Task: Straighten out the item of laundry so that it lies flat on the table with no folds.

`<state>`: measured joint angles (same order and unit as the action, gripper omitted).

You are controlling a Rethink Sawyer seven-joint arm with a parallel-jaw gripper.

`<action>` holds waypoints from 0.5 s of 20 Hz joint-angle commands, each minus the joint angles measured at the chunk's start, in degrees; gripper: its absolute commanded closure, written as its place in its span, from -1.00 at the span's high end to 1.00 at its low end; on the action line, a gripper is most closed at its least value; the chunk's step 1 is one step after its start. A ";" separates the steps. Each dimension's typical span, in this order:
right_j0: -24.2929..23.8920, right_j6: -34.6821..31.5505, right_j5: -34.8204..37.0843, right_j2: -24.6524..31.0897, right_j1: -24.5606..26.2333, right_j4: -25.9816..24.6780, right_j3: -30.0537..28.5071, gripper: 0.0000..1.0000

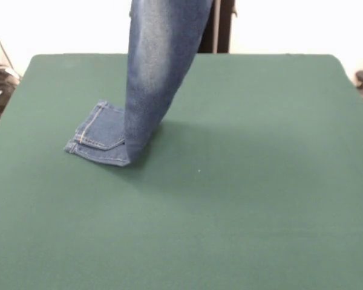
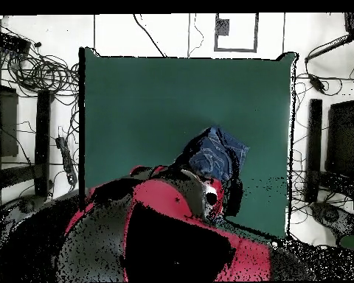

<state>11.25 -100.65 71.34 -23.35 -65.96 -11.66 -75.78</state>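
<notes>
The blue denim jeans (image 1: 151,78) hang as a tall column from above the front view's top edge. A faded whitish patch runs down the leg. Their lower end with the stitched leg hems rests folded on the dark green table (image 1: 248,199), left of centre. The gripper holding them is above the top edge in the front view. In the overhead view the jeans (image 2: 213,151) bunch just beyond the red arm (image 2: 172,214), which covers the gripper. The cloth stays lifted, so it is held.
Wide bare green felt lies to the right of and in front of the jeans in the front view. Cables and dark equipment (image 2: 32,74) stand off the table's sides. A black post (image 1: 221,24) stands behind the far edge.
</notes>
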 commanded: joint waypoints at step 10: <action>0.37 -15.14 -4.78 2.01 5.41 2.27 -5.37 -1.00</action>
<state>11.33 -100.65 68.51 -23.34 -62.62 -11.49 -75.80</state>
